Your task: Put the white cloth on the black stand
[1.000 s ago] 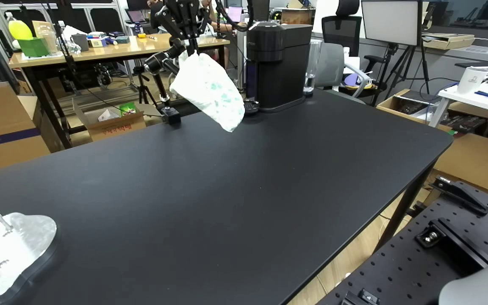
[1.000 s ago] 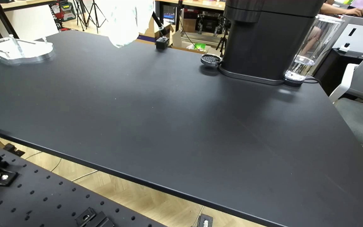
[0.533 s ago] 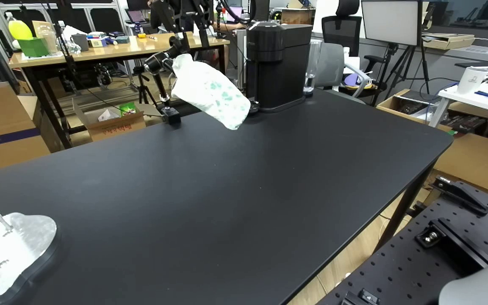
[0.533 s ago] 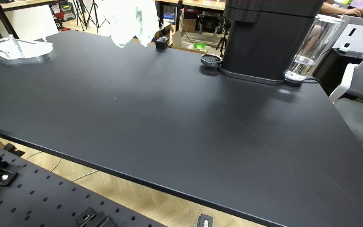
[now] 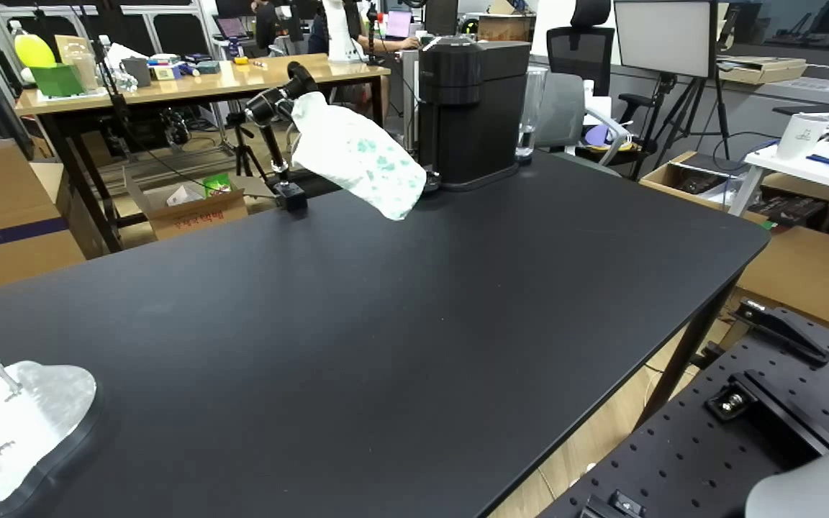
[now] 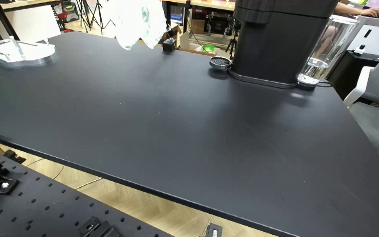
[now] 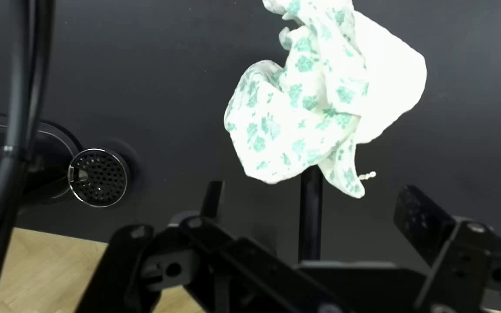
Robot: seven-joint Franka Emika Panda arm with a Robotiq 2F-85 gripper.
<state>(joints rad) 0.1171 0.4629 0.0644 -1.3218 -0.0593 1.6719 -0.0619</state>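
Hanging beyond spread jaws: cloth (image 7: 326,93)

- Soft, creased fabric in the cloth (image 7: 285,130)
- Glossy, dark finish on the stand (image 5: 270,104)
- Smooth, nearly matt top on the table (image 6: 189,131)
- Metallic shine on the left plate (image 5: 26,424)
- Wood grain on the floor (image 6: 137,200)

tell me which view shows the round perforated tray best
The wrist view: it looks down on the round perforated tray, showing it largest, a full circle. Both exterior views show it at a slant; in an exterior view the white cloth hides part of it.
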